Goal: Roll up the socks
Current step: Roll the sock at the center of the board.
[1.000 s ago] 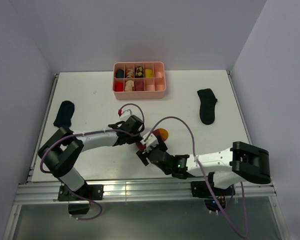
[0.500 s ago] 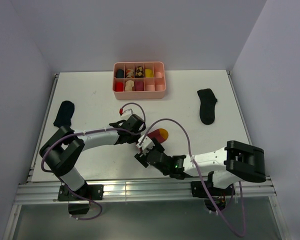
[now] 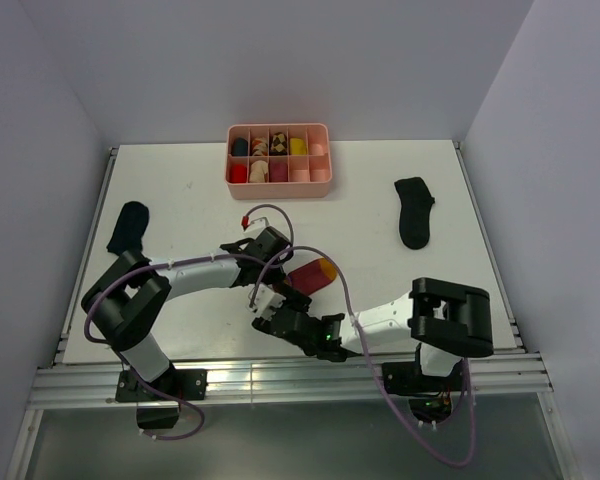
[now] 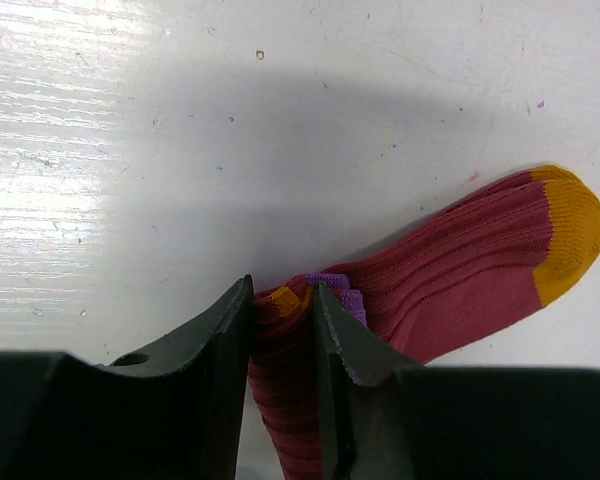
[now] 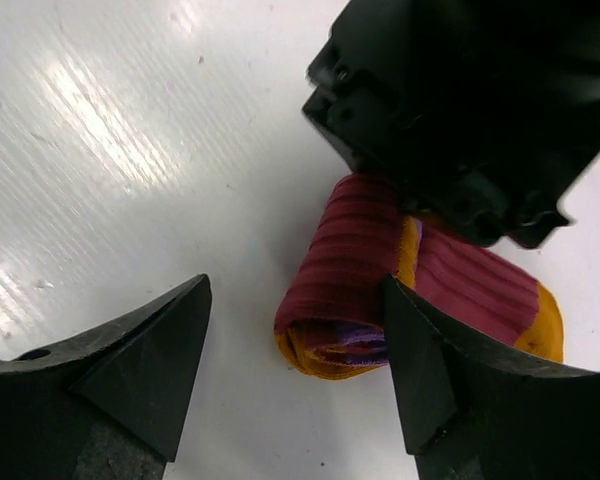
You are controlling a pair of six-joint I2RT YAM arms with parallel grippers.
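The striped maroon sock (image 3: 310, 274) lies near the table's front middle, its cuff end rolled into a tube (image 5: 348, 280) and its orange toe (image 4: 570, 232) stretched away. My left gripper (image 4: 282, 305) is shut on the rolled part of the sock (image 4: 290, 370). My right gripper (image 5: 295, 330) is open just in front of the roll's open end, with the roll between its fingers (image 5: 430, 370) but not touching both. One black sock (image 3: 128, 227) lies at the left edge, another black sock (image 3: 415, 211) at the right.
A pink divided tray (image 3: 279, 185) with several rolled socks stands at the back middle. The left arm's cable (image 3: 265, 213) loops above the sock. White walls close the table's sides and back.
My right gripper has moved slightly left and down at the sock's rolled end. The left gripper stays shut on the roll.
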